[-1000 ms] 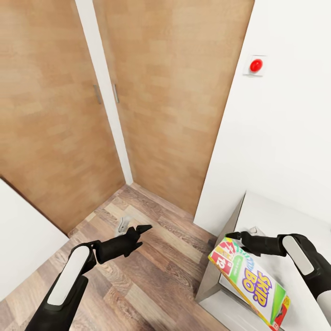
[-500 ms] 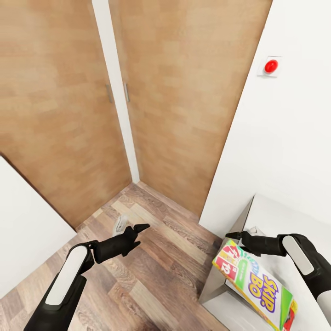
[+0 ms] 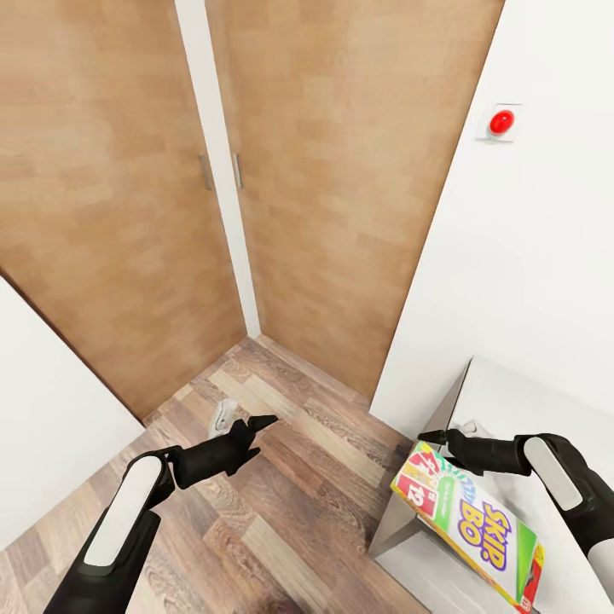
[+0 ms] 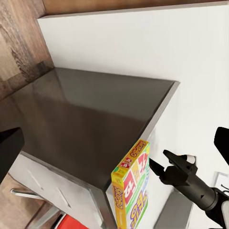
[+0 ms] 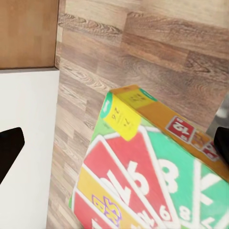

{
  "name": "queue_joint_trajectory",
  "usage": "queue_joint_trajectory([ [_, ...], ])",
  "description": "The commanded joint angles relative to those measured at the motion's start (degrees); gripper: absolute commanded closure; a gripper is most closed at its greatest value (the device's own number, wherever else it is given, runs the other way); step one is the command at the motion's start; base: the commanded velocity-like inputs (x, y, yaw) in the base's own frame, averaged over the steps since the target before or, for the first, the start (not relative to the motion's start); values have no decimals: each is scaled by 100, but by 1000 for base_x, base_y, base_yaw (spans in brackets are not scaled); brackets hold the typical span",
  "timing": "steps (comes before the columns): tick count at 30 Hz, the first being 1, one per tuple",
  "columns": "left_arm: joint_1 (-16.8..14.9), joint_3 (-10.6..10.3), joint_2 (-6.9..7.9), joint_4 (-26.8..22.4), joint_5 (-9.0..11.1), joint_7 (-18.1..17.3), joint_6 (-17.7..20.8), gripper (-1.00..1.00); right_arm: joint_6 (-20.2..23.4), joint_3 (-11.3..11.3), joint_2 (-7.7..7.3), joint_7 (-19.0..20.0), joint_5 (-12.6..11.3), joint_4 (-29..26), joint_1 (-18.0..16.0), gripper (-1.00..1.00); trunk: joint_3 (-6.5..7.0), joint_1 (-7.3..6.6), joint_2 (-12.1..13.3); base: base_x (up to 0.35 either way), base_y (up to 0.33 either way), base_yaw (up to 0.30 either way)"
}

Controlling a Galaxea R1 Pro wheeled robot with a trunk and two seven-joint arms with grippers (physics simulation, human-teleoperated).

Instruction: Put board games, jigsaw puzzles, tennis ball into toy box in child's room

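A Skip-Bo board game box (image 3: 467,520) is seen in the lower right of the head view, lying flat, with one corner toward the right claw (image 3: 431,437). The box is lying partly over the edge of a white table (image 3: 503,401) with a grey side panel. The right claw is placed just above the upper corner of the box; its two fingers are wide open there, and the box is not gripped between them. In the left wrist view the same box (image 4: 131,191) is shown lying flat at the edge of the white table top, and the right claw (image 4: 160,164) is seen near its top, with the fingertips spread wide. In the right wrist view the box face (image 5: 143,186) with red and green cards is seen very near, over the wooden floor (image 5: 143,52).

The left claw (image 3: 260,424) is held in the lower centre-left of the head view, above the wooden floor (image 3: 281,477). Its fingers are wide open and nothing is held in it.

Two wooden doors (image 3: 324,153) are seen in the upper part of the frame, and a red button (image 3: 501,121) is mounted on the white wall (image 3: 529,273) at the upper right
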Motion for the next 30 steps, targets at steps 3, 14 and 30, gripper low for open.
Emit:
queue_joint_trajectory([
  [3, -4, -5, 3, -6, 59, 60, 1, -100, 16, -2, -2, 50, 53, -1, -6, -100, -10, 3, -11, -9, 0, 2],
  [14, -4, -5, 3, -7, 58, 62, 1, -100, 16, -5, -13, 56, 57, -27, -5, -100, -10, 3, -11, -3, 0, 1],
  [30, -14, -10, 3, 16, 55, 60, 8, -100, 16, -139, -203, 60, 74, -527, -20, -100, -10, 3, -11, 0, 0, 0],
])
